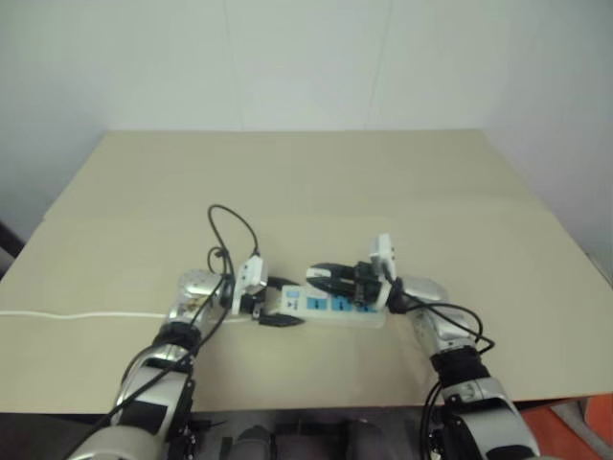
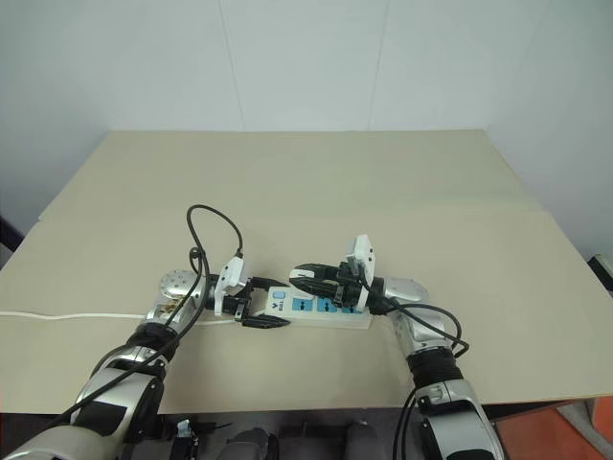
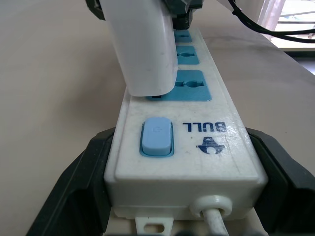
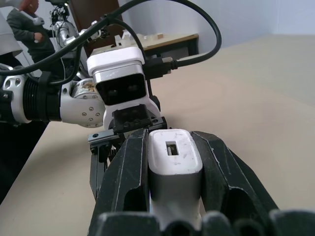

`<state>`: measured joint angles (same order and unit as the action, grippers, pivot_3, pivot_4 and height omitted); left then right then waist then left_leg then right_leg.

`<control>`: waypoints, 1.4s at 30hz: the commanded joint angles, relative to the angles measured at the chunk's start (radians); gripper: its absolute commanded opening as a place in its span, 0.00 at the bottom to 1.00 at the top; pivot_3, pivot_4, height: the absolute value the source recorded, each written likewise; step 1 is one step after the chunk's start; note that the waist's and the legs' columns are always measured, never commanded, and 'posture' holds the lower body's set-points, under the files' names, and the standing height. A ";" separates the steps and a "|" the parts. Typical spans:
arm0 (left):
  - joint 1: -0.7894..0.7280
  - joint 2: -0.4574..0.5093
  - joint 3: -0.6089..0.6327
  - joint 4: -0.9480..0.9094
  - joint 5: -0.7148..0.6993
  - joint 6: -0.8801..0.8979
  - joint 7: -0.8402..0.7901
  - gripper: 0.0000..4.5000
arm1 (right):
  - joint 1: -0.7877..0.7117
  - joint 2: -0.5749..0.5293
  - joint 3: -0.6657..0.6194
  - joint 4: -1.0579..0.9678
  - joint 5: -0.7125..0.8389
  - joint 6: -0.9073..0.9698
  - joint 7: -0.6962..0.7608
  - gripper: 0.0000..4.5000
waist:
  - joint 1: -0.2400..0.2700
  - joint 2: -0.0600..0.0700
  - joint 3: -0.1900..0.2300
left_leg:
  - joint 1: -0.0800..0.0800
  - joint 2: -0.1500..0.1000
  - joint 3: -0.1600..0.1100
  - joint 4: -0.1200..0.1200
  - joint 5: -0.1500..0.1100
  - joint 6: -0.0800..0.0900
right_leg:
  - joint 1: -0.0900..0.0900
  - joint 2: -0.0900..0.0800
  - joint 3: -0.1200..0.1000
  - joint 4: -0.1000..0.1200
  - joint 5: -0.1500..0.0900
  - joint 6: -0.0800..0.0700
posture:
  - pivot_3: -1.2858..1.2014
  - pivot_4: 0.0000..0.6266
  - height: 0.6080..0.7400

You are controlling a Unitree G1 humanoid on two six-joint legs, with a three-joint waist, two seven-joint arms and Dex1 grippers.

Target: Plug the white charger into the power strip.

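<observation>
The power strip (image 3: pixel 206 147) lies flat on the tan table, its switch end clamped between the black fingers of my left gripper (image 3: pixel 184 162), which is shut on it. My right gripper (image 4: pixel 170 140) is shut on the white charger (image 4: pixel 173 162), its USB port facing the wrist camera. In the left wrist view the charger (image 3: pixel 145 49) stands over the blue socket (image 3: pixel 192 86) nearest the switch, its lower edge touching the strip. How deep its prongs sit is hidden. From the head, both grippers (image 1: pixel 273 305) (image 1: pixel 321 278) meet over the strip (image 1: pixel 350 311).
The strip's thin white cord (image 1: pixel 77 314) runs off to the table's left edge. The tan table (image 1: pixel 383 182) stretches far behind the strip to a white wall. A person (image 4: pixel 24 19) stands in the background of the right wrist view.
</observation>
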<state>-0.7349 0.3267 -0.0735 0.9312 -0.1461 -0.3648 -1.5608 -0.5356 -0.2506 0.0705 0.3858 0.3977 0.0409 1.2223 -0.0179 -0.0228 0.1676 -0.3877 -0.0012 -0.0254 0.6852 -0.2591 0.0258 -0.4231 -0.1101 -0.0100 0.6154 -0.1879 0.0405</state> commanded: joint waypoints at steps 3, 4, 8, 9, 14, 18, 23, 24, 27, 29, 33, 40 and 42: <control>-0.018 0.014 -0.002 -0.008 -0.006 -0.001 -0.009 0.73 | 0.008 -0.016 0.023 0.113 -0.043 -0.121 0.091 0.25 | 0.000 0.000 0.000 | 0.000 0.000 0.000 0.000 0.000 0.000 | 0.000 0.000 0.000 0.000 0.000 0.000 | 0.52 0.24 1.00; -0.018 0.015 -0.002 -0.009 -0.007 0.000 -0.011 0.73 | -0.005 -0.014 0.025 0.140 -0.045 -0.132 0.101 0.25 | 0.000 0.000 0.000 | 0.000 0.000 0.000 0.000 0.000 0.000 | 0.000 0.000 0.000 0.000 0.000 0.000 | 0.52 0.24 1.00; -0.019 0.015 -0.003 -0.009 -0.010 0.001 -0.013 0.73 | -0.049 -0.005 0.032 0.238 -0.060 -0.191 0.128 0.25 | 0.000 0.000 0.000 | 0.002 0.000 0.000 0.000 0.000 0.000 | 0.001 0.000 0.000 -0.001 0.000 0.000 | 0.52 0.24 1.00; -0.018 0.015 -0.003 -0.011 -0.010 0.002 -0.013 0.73 | -0.056 -0.002 0.034 0.267 -0.068 -0.217 0.133 0.25 | -0.001 0.000 0.000 | 0.002 0.000 0.000 0.000 0.000 0.000 | 0.001 0.000 0.000 -0.001 0.000 0.000 | 0.52 0.24 1.00; -0.003 0.017 -0.003 -0.026 -0.015 0.007 -0.016 0.73 | -0.065 0.012 0.045 0.382 -0.099 -0.317 0.145 0.25 | -0.002 0.000 0.000 | 0.003 0.000 0.000 0.000 0.000 0.000 | 0.002 0.000 0.001 -0.001 0.000 0.000 | 0.52 0.24 1.00; 0.005 0.019 -0.003 -0.035 -0.019 0.012 -0.016 0.73 | -0.058 0.021 0.058 0.430 -0.114 -0.360 0.143 0.25 | -0.007 -0.001 -0.001 | 0.007 0.000 0.001 0.000 0.000 0.000 | 0.004 0.000 0.002 -0.001 0.000 0.000 | 0.52 0.24 1.00; 0.007 0.022 -0.003 -0.040 -0.023 0.022 -0.017 0.73 | -0.072 0.026 0.070 0.451 -0.108 -0.322 0.152 0.25 | -0.009 -0.001 -0.003 | 0.011 0.000 0.001 0.000 0.000 0.000 | 0.007 0.001 0.002 0.000 0.000 0.000 | 0.52 0.24 1.00; 0.008 0.022 -0.003 -0.042 -0.023 0.024 -0.018 0.73 | -0.078 0.026 0.070 0.452 -0.106 -0.308 0.151 0.25 | -0.010 -0.001 -0.003 | 0.012 0.000 0.001 0.000 0.000 0.000 | 0.007 0.001 0.002 0.000 0.000 0.000 | 0.52 0.24 1.00; 0.009 0.022 -0.005 -0.045 -0.025 0.027 -0.021 0.73 | -0.099 0.021 0.070 0.461 -0.104 -0.264 0.154 0.25 | -0.013 -0.001 -0.003 | 0.013 0.000 0.001 0.000 0.000 0.000 | 0.008 0.001 0.003 0.000 0.000 0.000 | 0.52 0.24 1.00; 0.009 0.022 -0.008 -0.046 -0.026 0.027 -0.020 0.73 | -0.102 0.016 0.069 0.464 -0.108 -0.265 0.156 0.25 | -0.015 -0.001 -0.003 | 0.013 0.000 0.001 0.000 0.000 0.000 | 0.008 0.001 0.003 0.001 0.000 0.000 | 0.52 0.24 1.00; 0.008 0.020 -0.009 -0.035 -0.023 0.020 -0.016 0.73 | -0.090 0.017 0.053 0.456 -0.102 -0.318 0.162 0.47 | -0.019 -0.003 -0.004 | 0.013 0.000 0.001 -0.001 0.000 0.000 | 0.008 0.001 0.003 0.001 0.000 0.000 | 0.52 0.24 1.00; 0.010 0.019 -0.011 -0.032 -0.020 0.015 -0.010 0.73 | -0.077 0.016 0.030 0.437 -0.100 -0.351 0.191 1.00 | -0.019 -0.003 -0.004 | 0.020 0.001 0.000 -0.004 0.000 0.000 | 0.016 0.001 0.002 -0.003 0.000 0.000 | 0.52 0.24 1.00; 0.009 0.018 -0.011 -0.031 -0.020 0.014 -0.008 0.73 | -0.077 0.013 0.027 0.438 -0.100 -0.352 0.196 1.00 | -0.019 -0.003 -0.004 | 0.020 0.001 0.000 -0.004 0.000 0.000 | 0.016 0.001 0.002 -0.003 0.000 0.000 | 0.52 0.24 1.00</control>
<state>-0.7179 0.3452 -0.0831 0.9278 -0.1570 -0.3315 -1.5528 -0.6621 -0.2274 0.0926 0.7742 0.3266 -0.3205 1.4041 -0.0368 -0.0258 0.1635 -0.3678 -0.0006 -0.0254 0.6814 -0.2592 0.0255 -0.4068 -0.1094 -0.0076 0.6122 -0.1883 0.0406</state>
